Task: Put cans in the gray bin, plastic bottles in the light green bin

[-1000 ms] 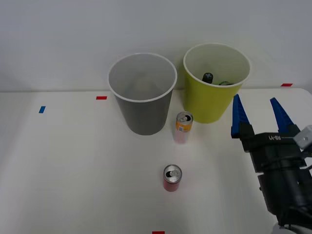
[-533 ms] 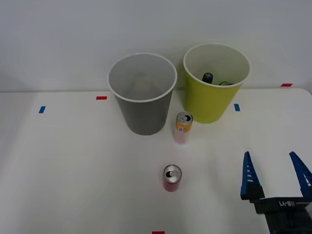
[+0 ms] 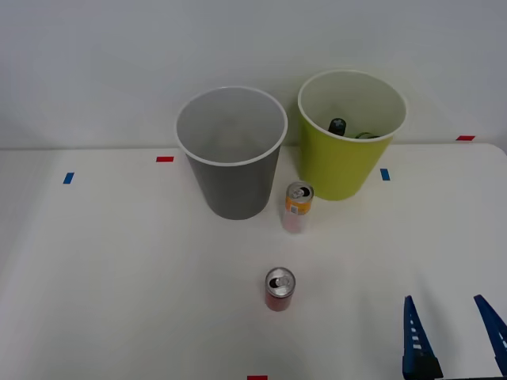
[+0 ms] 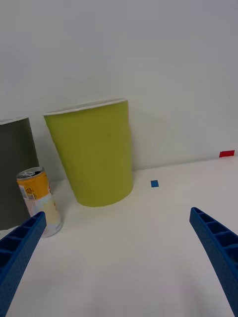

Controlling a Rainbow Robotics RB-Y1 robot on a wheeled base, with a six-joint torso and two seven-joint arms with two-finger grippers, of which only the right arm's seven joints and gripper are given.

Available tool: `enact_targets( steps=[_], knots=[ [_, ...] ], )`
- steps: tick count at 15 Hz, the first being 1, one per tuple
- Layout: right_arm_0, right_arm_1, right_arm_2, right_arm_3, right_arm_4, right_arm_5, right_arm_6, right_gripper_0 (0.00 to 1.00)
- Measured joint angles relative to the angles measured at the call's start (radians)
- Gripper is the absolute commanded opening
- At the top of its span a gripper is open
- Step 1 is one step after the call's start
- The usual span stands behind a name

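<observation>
The right gripper [image 3: 453, 332] hangs wide open and empty, near the table's [image 3: 119, 277] front edge, well apart from both cans [image 3: 279, 288]

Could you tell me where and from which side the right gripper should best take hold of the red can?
Probably around its round side wall at mid-height, coming in level from the robot's side. The red can stands upright and alone on the table, well apart from the orange can, so the open right gripper can straddle it.
</observation>
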Motion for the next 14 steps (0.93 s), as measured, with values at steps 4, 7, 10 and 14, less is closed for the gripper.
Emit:
enact_targets(
  steps=[4,7,10,14],
  knots=[
    [0.092,0.067,0.006,0.007,0.058,-0.046,-0.031,1.0],
    [0.102,0.093,-0.019,0.024,0.081,-0.048,-0.008,1.0],
    [0.098,0.106,-0.064,0.079,0.106,-0.05,0.006,1.0],
    [0.096,0.123,-0.093,0.1,0.132,-0.052,-0.013,1.0]
  ],
)
